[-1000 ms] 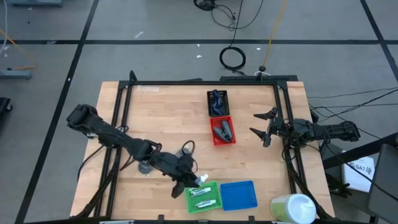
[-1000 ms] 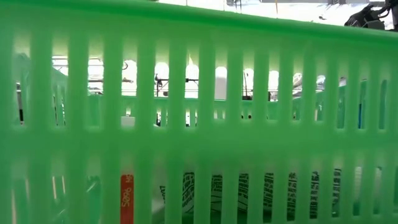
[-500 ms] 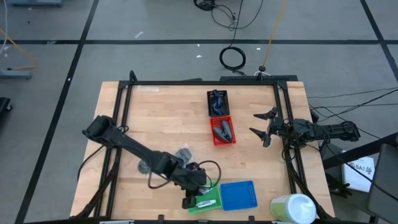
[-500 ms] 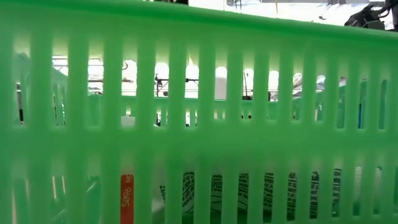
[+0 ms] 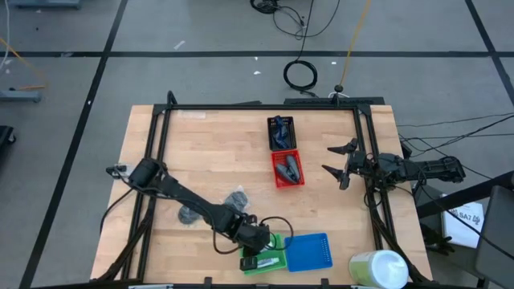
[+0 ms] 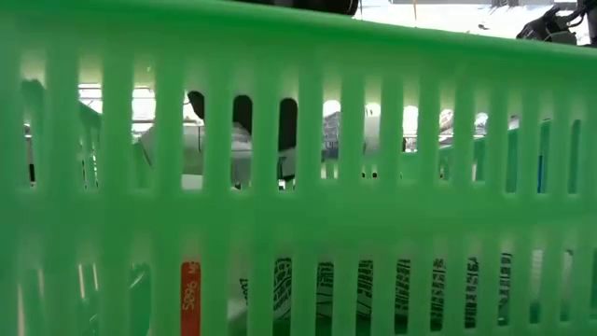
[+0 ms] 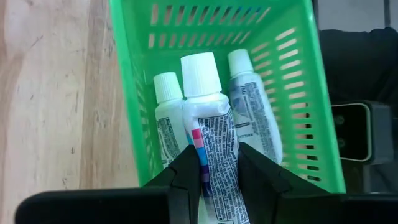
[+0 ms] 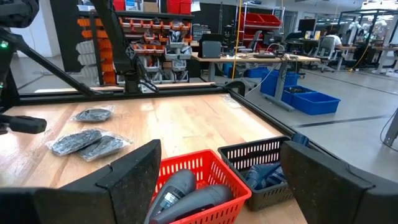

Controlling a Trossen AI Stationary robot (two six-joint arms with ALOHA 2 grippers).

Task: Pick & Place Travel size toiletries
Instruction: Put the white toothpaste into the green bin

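My left gripper (image 5: pixel 255 258) reaches slanting down into the green basket (image 5: pixel 275 255) at the table's near edge, shut on a white tube (image 7: pixel 211 130). Two more white tubes (image 7: pixel 166 121) (image 7: pixel 252 106) lie on the basket's floor beneath it. In the low view the dark fingers (image 6: pixel 241 110) show through the basket's slats. Three round dark pads (image 5: pixel 237 198) (image 5: pixel 186 214) lie flat on the table behind the arm. Dark mini bottles lie in the red basket (image 5: pixel 287 169). My right gripper (image 5: pixel 337 164) waits open at the table's right side, touching nothing. My left gripper pinches the white tube's printed body (image 7: pixel 214 163), behind its middle toward the flat end, between its two fingers. The fingers slant down from the table's left, lying along the tube. The capped end (image 7: pixel 200 73) points ahead, over the two tubes in the basket.
A blue basket (image 5: pixel 309 251) stands right beside the green one. A black basket (image 5: pixel 281 132) sits behind the red one. A large white-and-green cylinder (image 5: pixel 377 269) stands at the near right corner. Bare wood lies at the far left (image 5: pixel 209 144).
My left gripper has moved toward the table's near edge and down into the green basket, tipping more steeply downward, with the white tube still in its fingers. Its fingers and the tube now show through the basket slats in the low view.
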